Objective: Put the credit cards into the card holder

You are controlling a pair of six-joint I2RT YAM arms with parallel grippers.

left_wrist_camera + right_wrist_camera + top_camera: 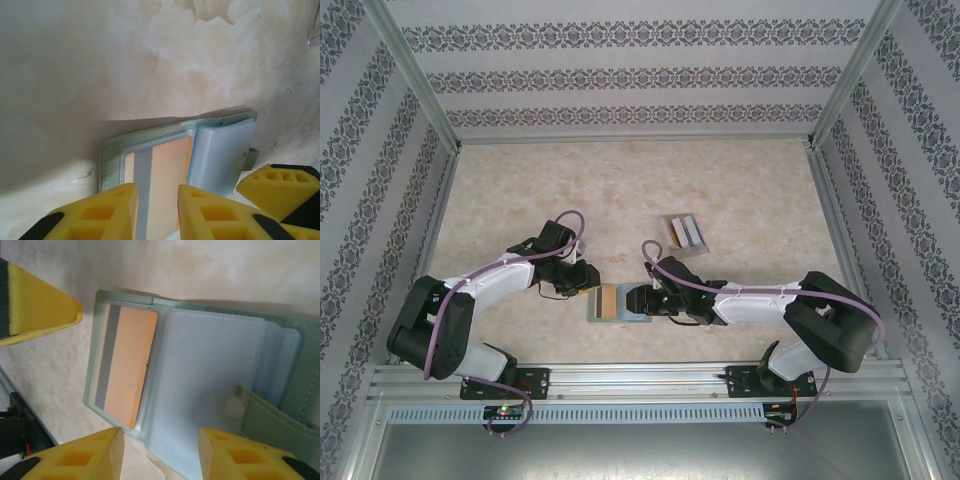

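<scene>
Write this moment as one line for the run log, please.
card holder open | tan-orange card on its left half | left claw open, above card | right claw open, above card holder

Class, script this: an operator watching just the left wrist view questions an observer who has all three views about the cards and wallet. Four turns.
Operator: One card is in the wallet. Any others?
Observer: Yes; the top view shows more cards in a clear rack beyond it.
Operator: Is the wallet's other half filled?
Observer: No; in the right wrist view its pockets look empty.
</scene>
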